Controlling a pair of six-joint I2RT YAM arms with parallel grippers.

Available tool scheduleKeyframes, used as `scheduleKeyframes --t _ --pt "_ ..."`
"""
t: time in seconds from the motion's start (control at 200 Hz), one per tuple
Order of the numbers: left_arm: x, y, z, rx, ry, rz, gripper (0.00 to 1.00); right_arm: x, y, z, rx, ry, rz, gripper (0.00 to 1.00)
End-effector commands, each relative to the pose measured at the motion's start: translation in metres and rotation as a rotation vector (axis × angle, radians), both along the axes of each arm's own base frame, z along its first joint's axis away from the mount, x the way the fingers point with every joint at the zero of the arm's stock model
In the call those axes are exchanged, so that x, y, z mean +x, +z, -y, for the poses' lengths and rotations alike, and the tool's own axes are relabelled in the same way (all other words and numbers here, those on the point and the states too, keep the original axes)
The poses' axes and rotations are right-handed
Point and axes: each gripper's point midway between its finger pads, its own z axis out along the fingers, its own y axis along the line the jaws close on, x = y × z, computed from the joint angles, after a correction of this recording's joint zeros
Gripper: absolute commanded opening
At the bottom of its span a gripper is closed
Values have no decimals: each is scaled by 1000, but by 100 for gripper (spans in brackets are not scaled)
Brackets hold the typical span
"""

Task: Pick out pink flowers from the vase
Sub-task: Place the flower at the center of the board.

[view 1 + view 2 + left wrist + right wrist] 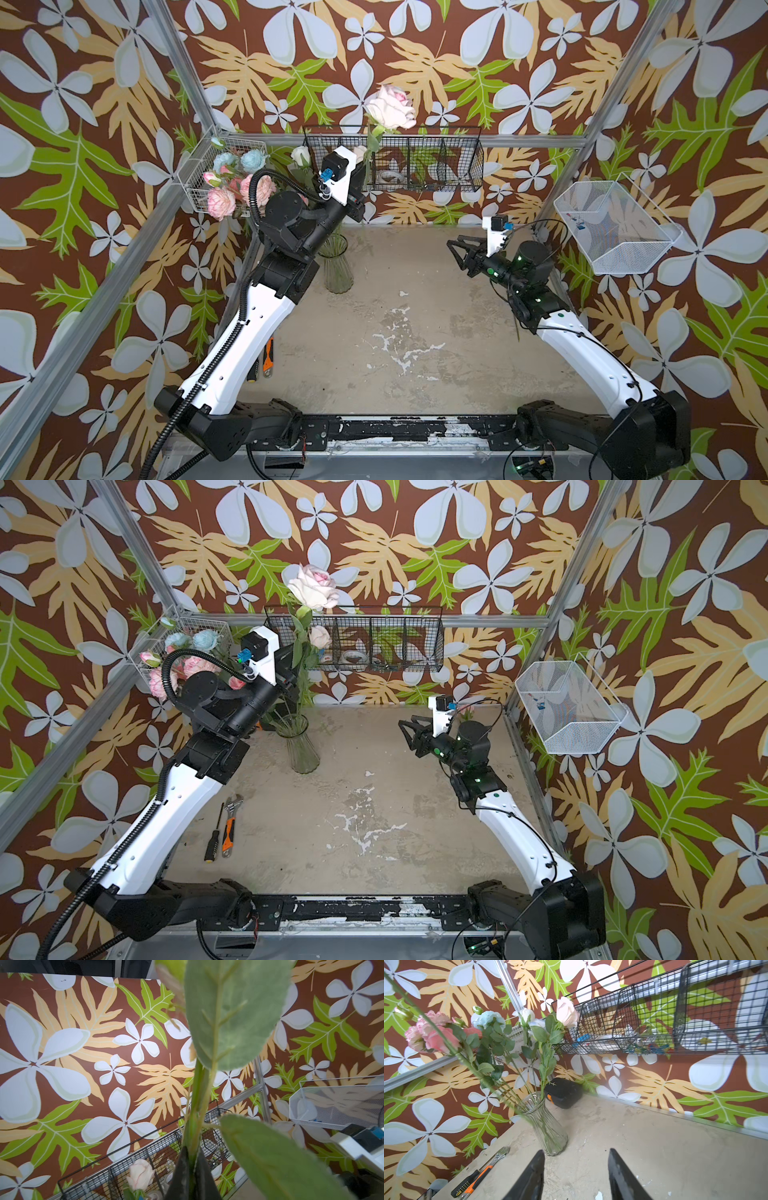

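Where my left arm stands: raised above the vase, my left gripper clamped on the green stem of a pale pink rose.
Right arm: well above the table, my right gripper jaws apart, empty.
Other pink flowers: bunched in the vase, back left.
Surface: worn, paint-flecked table.
Room: leaf-and-blossom wallpaper; black wire basket on the back wall.

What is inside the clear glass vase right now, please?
Green stems fill the vase, bearing pink flowers, light blue flowers and white roses above its rim. The leaves hide which stem carries which head.
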Motion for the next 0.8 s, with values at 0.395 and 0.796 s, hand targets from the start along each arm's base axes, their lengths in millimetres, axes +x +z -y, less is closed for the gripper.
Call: scheduleKeyframes --t 0.395,0.796 --pt "-44 -110 59 -148 -564 -283 0 -74 21 3 93 110 217 59" --pt "-65 -148 76 -158 -779 -342 0 -108 -2 -88 13 495 201 66"
